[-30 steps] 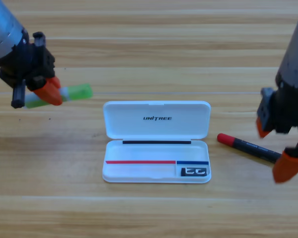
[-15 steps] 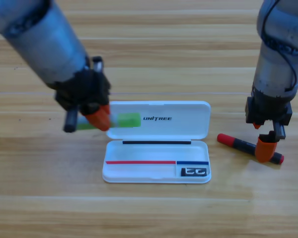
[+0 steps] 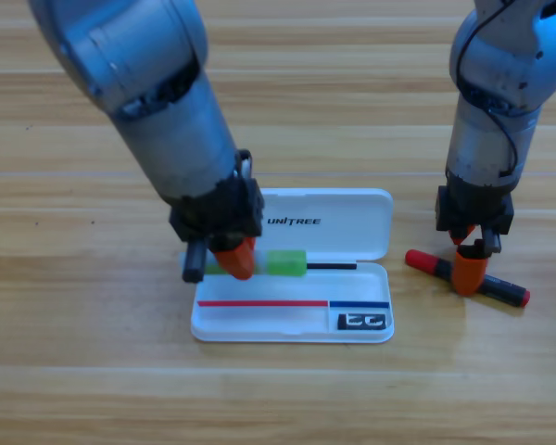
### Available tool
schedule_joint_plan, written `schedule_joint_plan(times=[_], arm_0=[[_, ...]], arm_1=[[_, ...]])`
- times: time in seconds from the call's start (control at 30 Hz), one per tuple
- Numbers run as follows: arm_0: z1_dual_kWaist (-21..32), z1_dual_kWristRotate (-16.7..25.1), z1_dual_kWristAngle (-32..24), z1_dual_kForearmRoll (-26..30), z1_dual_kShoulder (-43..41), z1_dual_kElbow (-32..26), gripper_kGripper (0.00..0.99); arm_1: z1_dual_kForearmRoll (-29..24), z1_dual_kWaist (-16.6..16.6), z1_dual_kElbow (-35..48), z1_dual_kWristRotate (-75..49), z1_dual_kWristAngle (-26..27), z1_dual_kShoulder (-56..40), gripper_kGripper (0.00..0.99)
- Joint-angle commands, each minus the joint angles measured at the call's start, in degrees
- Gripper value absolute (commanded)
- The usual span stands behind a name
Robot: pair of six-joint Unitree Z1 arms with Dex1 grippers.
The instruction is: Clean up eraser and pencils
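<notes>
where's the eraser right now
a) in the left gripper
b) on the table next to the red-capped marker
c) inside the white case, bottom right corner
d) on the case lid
c: the eraser lies in the lower right corner of the open white case, while the left gripper carries the green pencil and the right gripper is down at the marker.

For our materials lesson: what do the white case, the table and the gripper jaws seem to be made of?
White case: probably smooth moulded plastic, with rounded corners and an even white surface.
Table: wood or wood-look laminate, with plank lines and grain.
Orange jaws of the left gripper and right gripper: perhaps matt plastic or rubber; the picture cannot settle it.
</notes>
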Motion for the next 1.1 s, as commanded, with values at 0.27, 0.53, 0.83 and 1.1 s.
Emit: schedule_joint_plan(times=[0.27, 0.53, 0.83, 1.1], arm_0=[[-1.9, -1.4, 0.8, -4.3, 7.9, 1.4, 0.078], [-2.0, -1.8, 0.8, -5.6, 8.6, 2.4, 0.078], [-2.0, -1.8, 0.6, -6.6, 8.7, 3.6, 0.078], [-2.0, -1.8, 0.4, -6.7, 9.0, 3.6, 0.08]], arm_1=[[-1.2, -1.4, -0.6, -1.1, 1.7, 5.6, 0.0], [-1.2, -1.4, 0.6, -1.1, 1.5, 5.5, 0.0], [-1.2, -1.4, 2.6, -1.1, 1.2, 1.0, 0.0], [3.4, -1.3, 6.7, -2.3, 1.5, -12.4, 0.0]])
